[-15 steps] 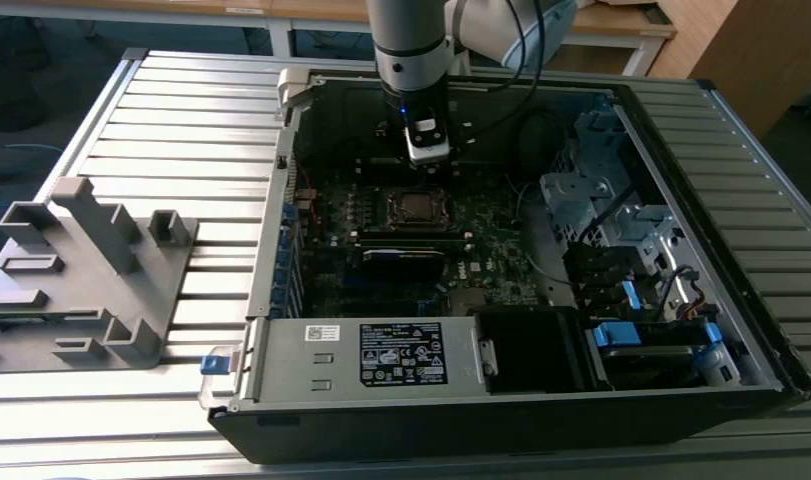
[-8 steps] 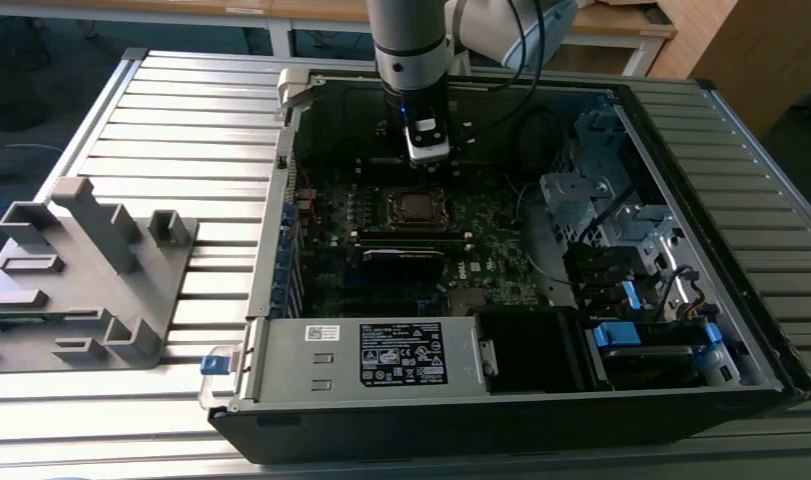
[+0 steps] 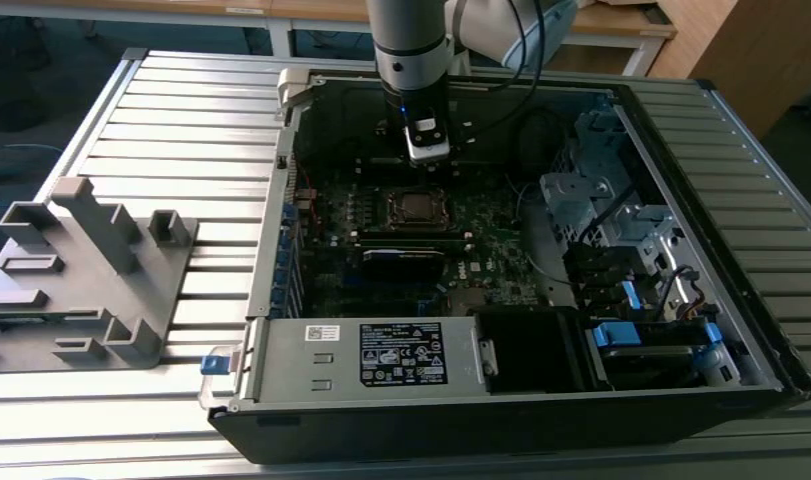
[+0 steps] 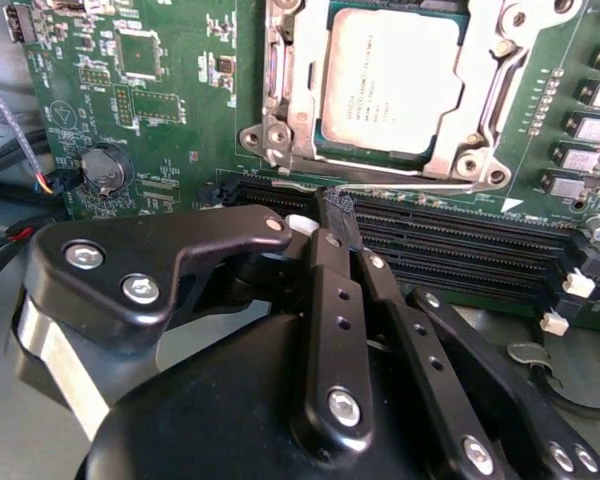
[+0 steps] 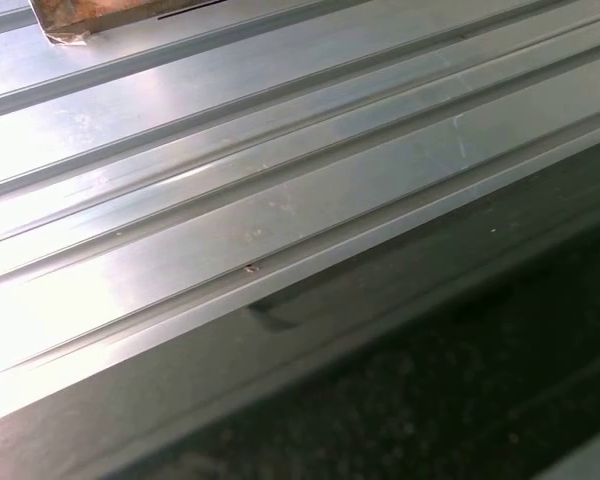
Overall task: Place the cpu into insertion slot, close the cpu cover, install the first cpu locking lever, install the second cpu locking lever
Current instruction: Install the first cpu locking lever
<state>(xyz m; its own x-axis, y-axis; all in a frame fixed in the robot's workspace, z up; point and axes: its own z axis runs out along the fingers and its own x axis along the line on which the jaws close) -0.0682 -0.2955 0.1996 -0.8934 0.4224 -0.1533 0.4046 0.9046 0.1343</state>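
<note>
Your black gripper (image 4: 338,215) hovers just beside the socket with its fingers (image 4: 330,240) pressed together, holding nothing. The square silvery-topped cpu (image 4: 390,80) sits in the insertion slot, framed by the thin silvery metal cpu cover (image 4: 480,100) on the green motherboard (image 4: 160,100).

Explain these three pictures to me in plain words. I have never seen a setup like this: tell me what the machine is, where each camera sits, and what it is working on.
The exterior view looks from off the arm at an open computer case lying on a ribbed metal table. The grey robot arm reaches down into it, above the green circuit board. A grey plastic fixture sits on the table at the exterior view's left.

Both wrist views ride on the arm. The second wrist view shows the black gripper, its fingers together and holding nothing, just short of the socket. The cpu already lies in the insertion slot, with the cpu cover framing it. The first wrist view shows the table's ribs.
</note>
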